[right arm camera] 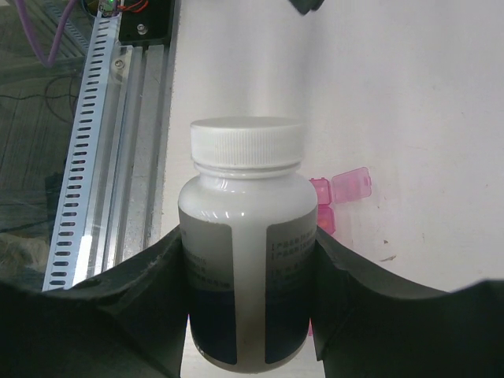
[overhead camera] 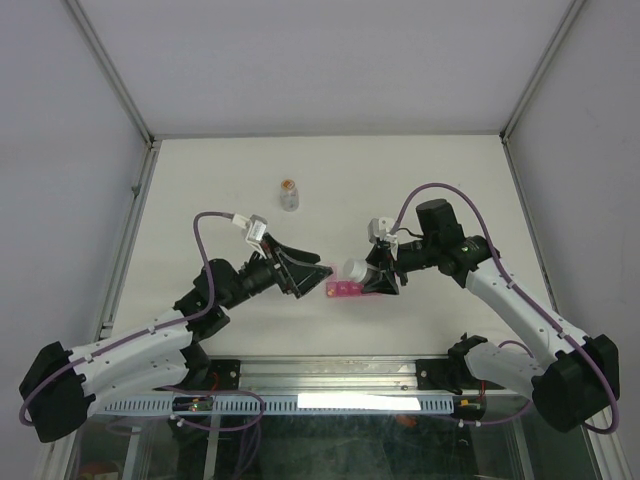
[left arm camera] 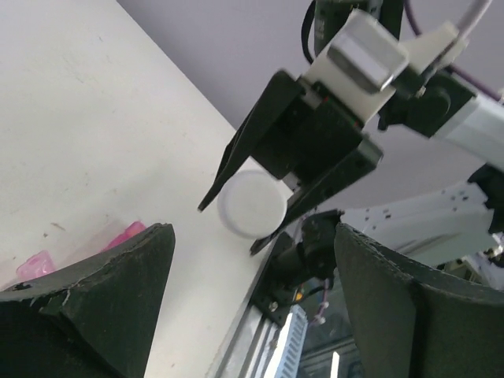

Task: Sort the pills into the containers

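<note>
My right gripper [overhead camera: 372,277] is shut on a white-capped bottle [right arm camera: 246,260] with a dark label, holding it on its side above the table; its cap [overhead camera: 354,268] points left. The translucent pink pill organiser [overhead camera: 343,291] lies on the table just under the bottle, with one lid open [right arm camera: 351,185]. My left gripper [overhead camera: 317,281] is open and empty, facing the cap [left arm camera: 250,203] from the left with a small gap between. In the left wrist view, part of the organiser [left arm camera: 126,235] shows beside the left finger [left arm camera: 118,291]. I see no loose pills.
A small clear bottle with an orange-brown cap [overhead camera: 289,194] stands upright further back, left of centre. The table's metal front rail [right arm camera: 102,150] runs close below the organiser. White walls enclose the table on the left, right and back.
</note>
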### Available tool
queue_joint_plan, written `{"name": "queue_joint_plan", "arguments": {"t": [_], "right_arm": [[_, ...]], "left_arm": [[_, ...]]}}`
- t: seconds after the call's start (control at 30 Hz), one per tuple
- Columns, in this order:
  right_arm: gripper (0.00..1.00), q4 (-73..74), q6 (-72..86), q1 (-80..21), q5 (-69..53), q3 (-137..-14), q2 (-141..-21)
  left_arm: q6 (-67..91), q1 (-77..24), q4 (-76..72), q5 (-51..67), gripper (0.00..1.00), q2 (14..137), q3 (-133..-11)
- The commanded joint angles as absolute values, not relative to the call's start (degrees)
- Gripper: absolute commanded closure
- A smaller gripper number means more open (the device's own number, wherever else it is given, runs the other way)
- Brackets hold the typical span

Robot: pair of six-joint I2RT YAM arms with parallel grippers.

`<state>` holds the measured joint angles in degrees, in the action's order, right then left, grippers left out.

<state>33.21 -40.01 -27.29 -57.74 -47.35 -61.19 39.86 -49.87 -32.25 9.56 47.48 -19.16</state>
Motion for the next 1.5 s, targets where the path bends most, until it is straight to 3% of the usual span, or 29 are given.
{"name": "queue_joint_plan", "arguments": {"t": [0.0,0.47,0.93,1.47], "right_arm": [[1.0,30.9,-41.0,-27.0,-58.3,-49.2,-61.0],[1.0,30.8,-40.8,-27.0,-58.0,-49.2,-61.5],[1.0,30.8,-40.6,-27.0,-58.1,-49.3,-61.5],[1.0,30.9,-40.6,-27.1,-58.0,-49.3,-61.4]], "left_arm": [[43.2,-52.7,-19.5,2.7,0.18,49.7,-29.3],[38.7,-56.7,-13.6,5.6,0.23,59.7,-39.8],[37.8,-56.8,-13.7,6.6,0.4,63.0,-42.1],[31.3,-56.8,-16.5,18.4,0.78,65.9,-41.7]]}}
